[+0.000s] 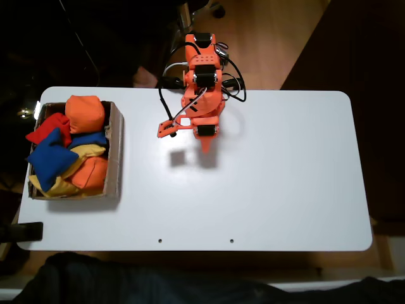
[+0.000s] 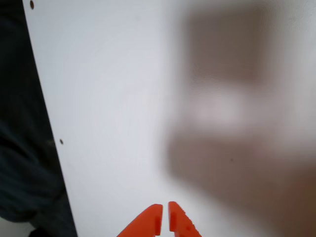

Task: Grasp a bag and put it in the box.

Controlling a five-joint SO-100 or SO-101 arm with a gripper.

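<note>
Fixed view from above: a white table (image 1: 285,183) carries an orange arm (image 1: 204,82) folded near its far edge, and a brown cardboard box (image 1: 116,152) at the left end. The royal-blue bag (image 1: 49,158) lies inside the box, on top of the heap and toward its left side, with a red beanbag (image 1: 47,125) touching it above, orange beanbags (image 1: 85,113) at the top and lower right, and yellow beanbags (image 1: 82,152) partly beneath it; a second patch of blue fabric (image 1: 92,138) shows between the orange and yellow ones. The gripper (image 1: 206,147) points down over bare tabletop, well apart from the box. Wrist view: the gripper (image 2: 165,212) shows its two orange tips almost touching, with only a thin slit between them and nothing held; the surface beyond is white with a blurred shadow. Handling, as a judgement: the bag looks soft, light and loosely filled, so it should deform and sag rather than slip, and it is not fragile. A pinch across a pointed corner or a bunched fold of fabric would suit narrow jaws better than spanning the full pillow; the corner lying uppermost offers the clearest access
</note>
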